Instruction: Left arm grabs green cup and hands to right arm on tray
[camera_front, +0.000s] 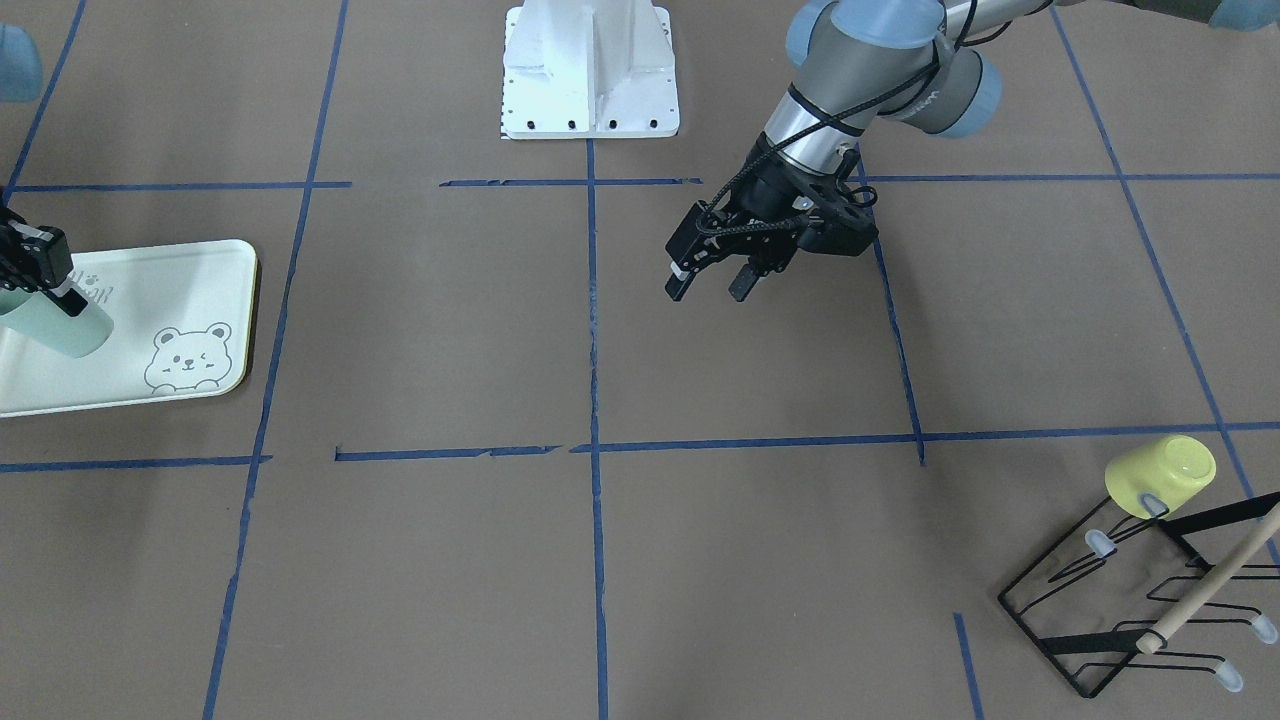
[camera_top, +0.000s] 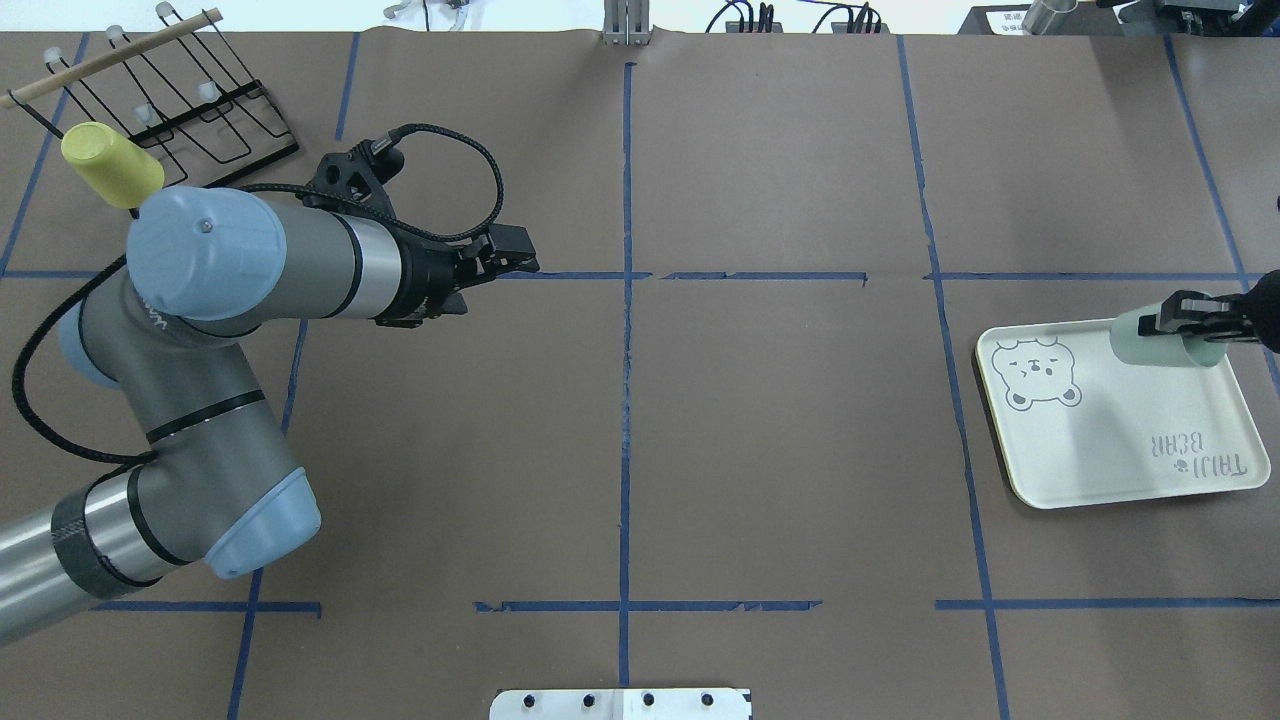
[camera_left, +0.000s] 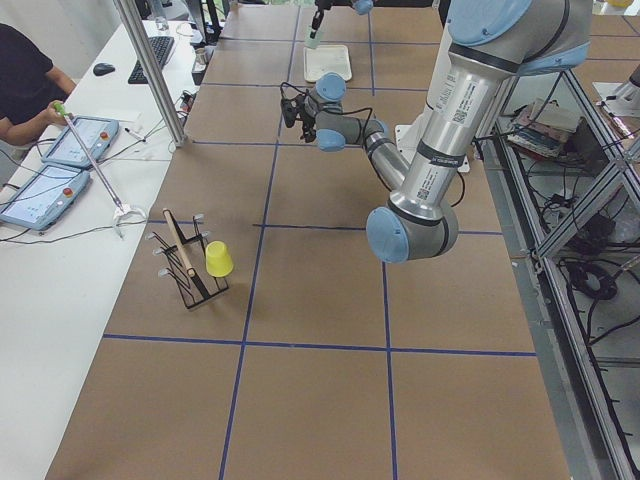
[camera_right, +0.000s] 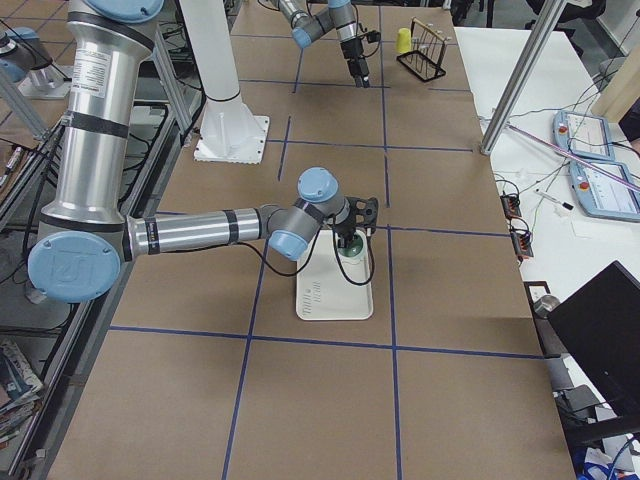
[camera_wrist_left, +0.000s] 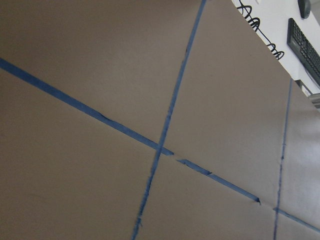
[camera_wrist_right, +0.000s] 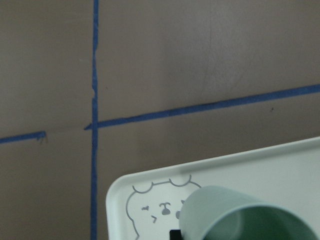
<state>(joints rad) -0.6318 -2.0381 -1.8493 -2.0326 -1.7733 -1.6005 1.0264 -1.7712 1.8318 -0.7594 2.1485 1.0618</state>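
Evidently the hand-over is already made, judging by who holds what. Take the tabletop (camera_top: 780, 420) as a dial with six o'clock at the robot. At about three o'clock lies the flat, pale cream-green rectangular tray (camera_top: 1100, 450) with its bear drawing. Over its far edge the silver-grey tubular right arm (camera_right: 190, 232) has its jaws clenched on the small, pale mint-green plastic tumbler, the green cup (camera_top: 1150, 342). The cup is tilted well over; whether it touches the tray I cannot tell. It hangs there, I judge, ready for setting down. Around ten o'clock the like-built left arm (camera_top: 250, 265) hovers with jaws released and empty, well apart from the tray. Farthest, at eleven o'clock, a black wire rack (camera_top: 215, 110) carries an upturned yellow plastic cup (camera_top: 108, 165). In all: two arms, two cups, one tray, one rack.
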